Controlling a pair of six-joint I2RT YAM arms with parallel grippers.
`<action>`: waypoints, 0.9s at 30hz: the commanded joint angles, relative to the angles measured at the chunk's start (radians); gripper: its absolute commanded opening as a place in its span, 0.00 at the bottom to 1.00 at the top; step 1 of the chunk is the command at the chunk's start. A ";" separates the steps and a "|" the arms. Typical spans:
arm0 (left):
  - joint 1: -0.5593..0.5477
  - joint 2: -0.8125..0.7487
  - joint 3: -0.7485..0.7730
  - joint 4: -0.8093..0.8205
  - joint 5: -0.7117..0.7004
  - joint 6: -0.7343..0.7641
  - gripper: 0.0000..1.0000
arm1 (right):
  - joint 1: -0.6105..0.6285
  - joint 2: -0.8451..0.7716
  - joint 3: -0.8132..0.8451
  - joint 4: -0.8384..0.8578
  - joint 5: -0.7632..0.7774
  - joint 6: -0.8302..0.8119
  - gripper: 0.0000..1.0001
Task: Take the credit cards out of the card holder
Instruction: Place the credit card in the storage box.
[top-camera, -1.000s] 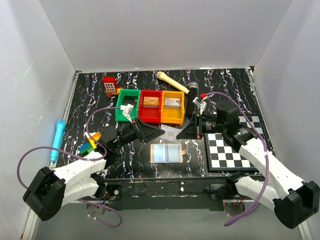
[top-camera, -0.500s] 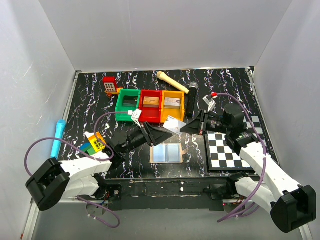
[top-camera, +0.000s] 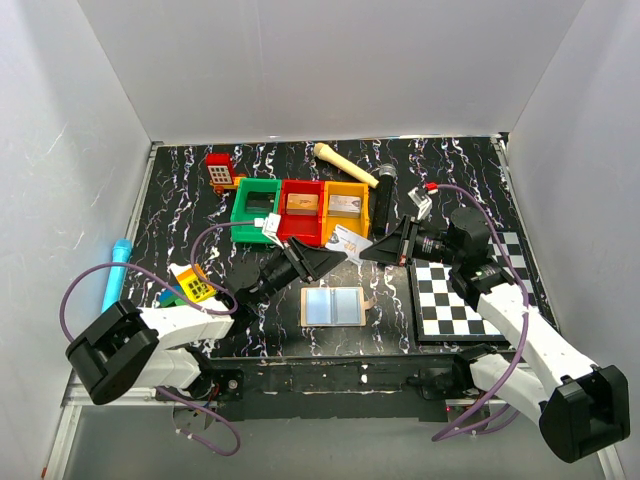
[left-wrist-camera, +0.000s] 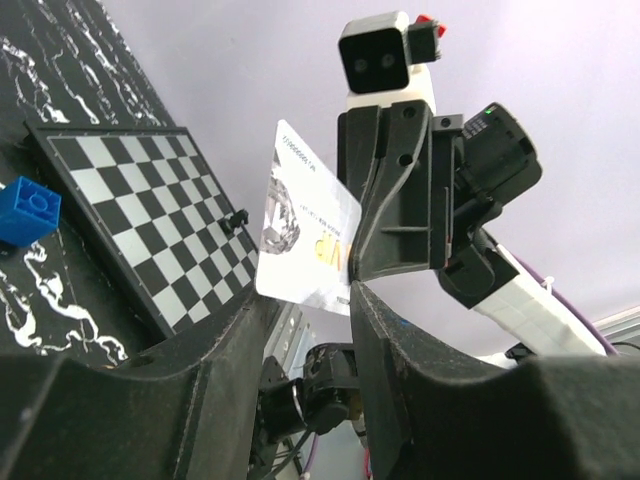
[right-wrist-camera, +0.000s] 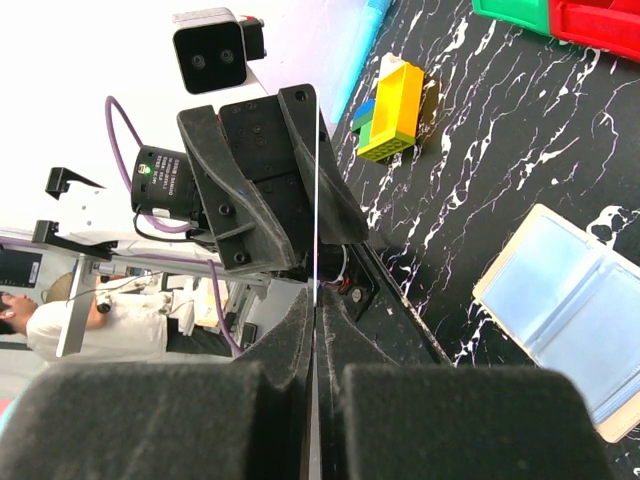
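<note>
The card holder (top-camera: 333, 305) lies open on the black table, pale blue inside up; it also shows in the right wrist view (right-wrist-camera: 572, 300). My right gripper (top-camera: 372, 250) is shut on one whitish credit card (top-camera: 347, 240), held in the air above the holder. In the right wrist view the card (right-wrist-camera: 317, 190) runs edge-on out of my pinched right gripper (right-wrist-camera: 317, 300). My left gripper (top-camera: 328, 262) faces it from the left, jaws still apart. In the left wrist view the card (left-wrist-camera: 305, 235) hangs face-on, its lower edge between my left gripper's (left-wrist-camera: 305, 298) fingertips.
Green (top-camera: 257, 208), red (top-camera: 301, 210) and orange (top-camera: 345, 208) bins stand behind the arms. A checkered board (top-camera: 462, 300) lies at the right. Toy bricks (top-camera: 185, 285) and a blue toy microphone lie at the left, a bone-shaped piece (top-camera: 345, 165) at the back.
My left gripper has moved right, up to the card, and its jaws have narrowed. My right gripper has moved the card a little sideways.
</note>
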 joint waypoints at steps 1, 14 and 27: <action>-0.004 -0.010 0.026 0.082 -0.033 -0.005 0.38 | -0.008 -0.004 -0.002 0.074 -0.025 0.017 0.01; -0.004 0.016 0.032 0.105 -0.018 -0.019 0.20 | -0.009 0.001 -0.008 0.085 -0.031 0.023 0.01; -0.004 -0.042 0.002 0.068 -0.055 -0.013 0.32 | -0.009 0.003 -0.003 0.076 -0.045 0.017 0.01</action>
